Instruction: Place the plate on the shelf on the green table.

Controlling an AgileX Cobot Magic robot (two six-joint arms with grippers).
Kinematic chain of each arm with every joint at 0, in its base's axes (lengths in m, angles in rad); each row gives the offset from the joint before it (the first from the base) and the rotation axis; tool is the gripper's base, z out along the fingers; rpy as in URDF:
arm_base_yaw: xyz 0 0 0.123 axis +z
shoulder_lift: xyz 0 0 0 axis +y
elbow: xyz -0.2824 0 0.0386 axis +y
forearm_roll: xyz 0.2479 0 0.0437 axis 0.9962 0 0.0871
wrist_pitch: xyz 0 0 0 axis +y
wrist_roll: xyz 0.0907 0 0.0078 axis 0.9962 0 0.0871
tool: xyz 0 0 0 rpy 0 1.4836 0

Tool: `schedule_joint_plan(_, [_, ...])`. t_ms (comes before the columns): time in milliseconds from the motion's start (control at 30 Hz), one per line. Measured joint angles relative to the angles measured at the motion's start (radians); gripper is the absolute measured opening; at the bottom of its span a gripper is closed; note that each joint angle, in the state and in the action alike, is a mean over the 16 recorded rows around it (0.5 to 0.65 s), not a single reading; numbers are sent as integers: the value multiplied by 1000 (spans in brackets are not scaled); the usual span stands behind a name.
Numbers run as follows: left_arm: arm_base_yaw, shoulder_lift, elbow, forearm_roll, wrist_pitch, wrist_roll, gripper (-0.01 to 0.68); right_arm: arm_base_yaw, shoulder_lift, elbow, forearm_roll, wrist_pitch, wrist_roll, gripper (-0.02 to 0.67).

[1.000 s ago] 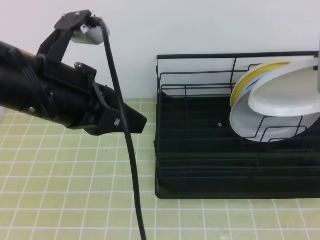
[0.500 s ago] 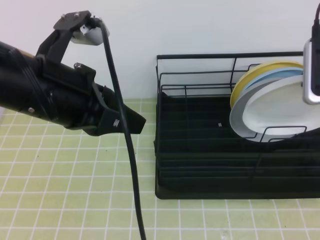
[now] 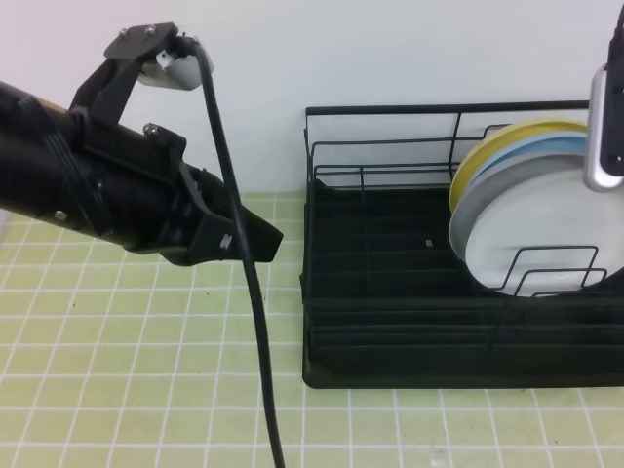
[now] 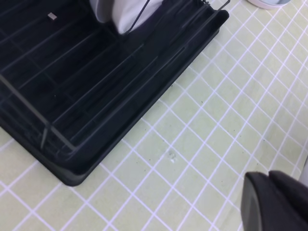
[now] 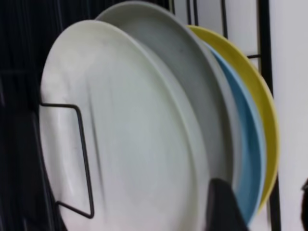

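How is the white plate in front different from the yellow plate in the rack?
The white plate stands at the front of the stack; the yellow plate is at the very back. The white plate shows its whole face; the yellow plate shows only its rim. Both stand on edge in the black rack.

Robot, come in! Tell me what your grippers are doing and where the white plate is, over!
Left gripper shut, empty, over the green table. Right gripper open. White plate on edge in the shelf, front of the stack. Nothing blocking.

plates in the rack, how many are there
4, all upright at the right end of the black rack: white plate in front, grey-white plate behind it, then pale-blue plate, yellow plate at the back. More could be hidden behind.
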Motion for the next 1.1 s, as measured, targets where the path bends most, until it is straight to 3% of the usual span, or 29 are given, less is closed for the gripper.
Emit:
schedule_joint_plan(167, [0,0,0,0,0,0,-2,0,-14,0,12,-22,44,340])
schedule_joint_plan(267, [0,0,0,0,-2,0,-2,0,-38,0,49,-31,74,338])
schedule_joint_plan(467, [0,-1,0,0,-16,6,-2,-3,-132,0,235,-37,134,225])
schedule_joint_plan(767, [0,-19,13,-1,-75,34,-2,-15,-369,65,726,-16,145,32])
schedule_joint_plan(933, [-1,-75,65,-6,-162,55,-2,-21,-533,187,941,-35,132,3])
schedule_joint_plan(1100, [-1,-170,187,-40,-303,93,-2,-21,-723,372,1048,-78,117,-1])
